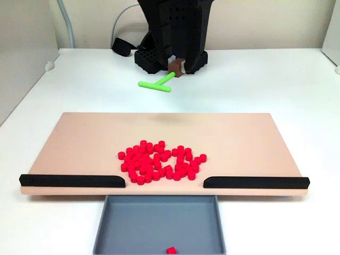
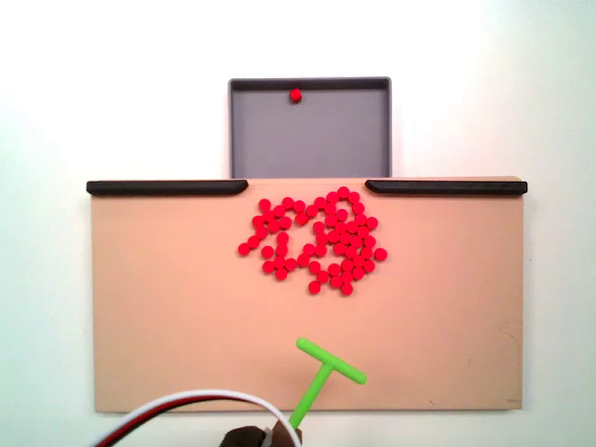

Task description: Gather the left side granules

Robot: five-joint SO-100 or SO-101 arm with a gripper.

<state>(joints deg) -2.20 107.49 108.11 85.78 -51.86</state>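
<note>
Granules (image 2: 317, 242) looked light, hard, roll-prone: we judged sweep, not pinch. Gripper (image 2: 279, 436) at 6 o'clock, clamped on stick (image 2: 326, 377).

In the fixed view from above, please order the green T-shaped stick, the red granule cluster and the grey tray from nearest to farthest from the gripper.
Measured from the gripper at the bottom edge:
1. Green T-shaped stick: its stem end sits at the gripper.
2. Red granule cluster: mid-board, toward the black rails.
3. Grey tray: beyond the board's far edge, holding one stray granule.
</note>
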